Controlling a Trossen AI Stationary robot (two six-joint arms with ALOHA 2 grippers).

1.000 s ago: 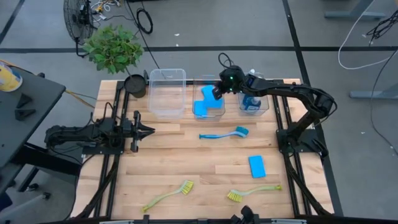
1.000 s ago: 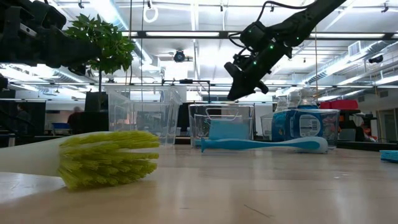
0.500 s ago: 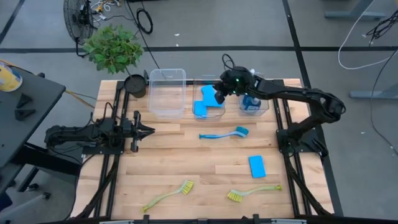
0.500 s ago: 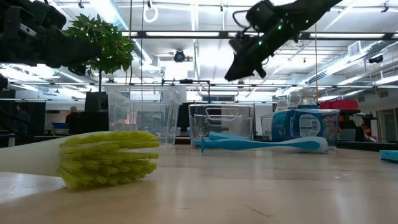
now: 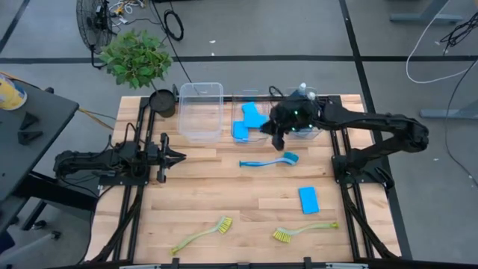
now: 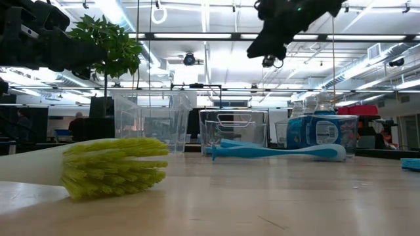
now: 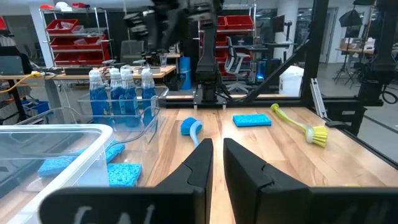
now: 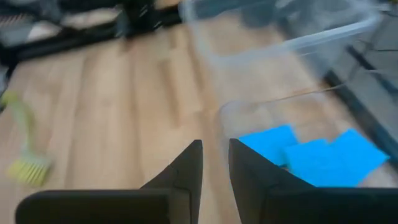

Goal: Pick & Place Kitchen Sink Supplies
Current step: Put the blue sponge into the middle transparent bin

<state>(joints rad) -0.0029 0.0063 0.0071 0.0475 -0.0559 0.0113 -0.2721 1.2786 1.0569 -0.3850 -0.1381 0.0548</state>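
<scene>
My right gripper (image 5: pixel 273 133) hangs high over the near edge of the middle clear bin (image 5: pixel 239 138), narrowly open with nothing between its fingers (image 8: pixel 215 163); the low view shows it near the top (image 6: pixel 253 50). Blue sponges (image 5: pixel 249 119) lie in that bin. Another blue sponge (image 5: pixel 308 199) lies flat on the table. A blue brush (image 5: pixel 269 161) lies in front of the bins, and two yellow-green brushes (image 5: pixel 203 235) (image 5: pixel 302 232) lie near the front edge. Blue bottles (image 7: pixel 121 93) stand in the right bin. My left gripper (image 5: pixel 179 157) hangs still, narrowly open, at the table's left.
An empty clear bin (image 5: pixel 200 112) stands left of the middle bin. A black pot with a leafy plant (image 5: pixel 138 60) sits at the far left corner. Bare wood lies between the blue brush and the yellow-green brushes.
My right gripper has risen out from over the middle bin and swung toward the table's near edge, tipping up closer to level and rolling a little. Its finger gap looks unchanged. A sponge in the middle bin has settled flatter; the brushes and bottles have stayed put.
</scene>
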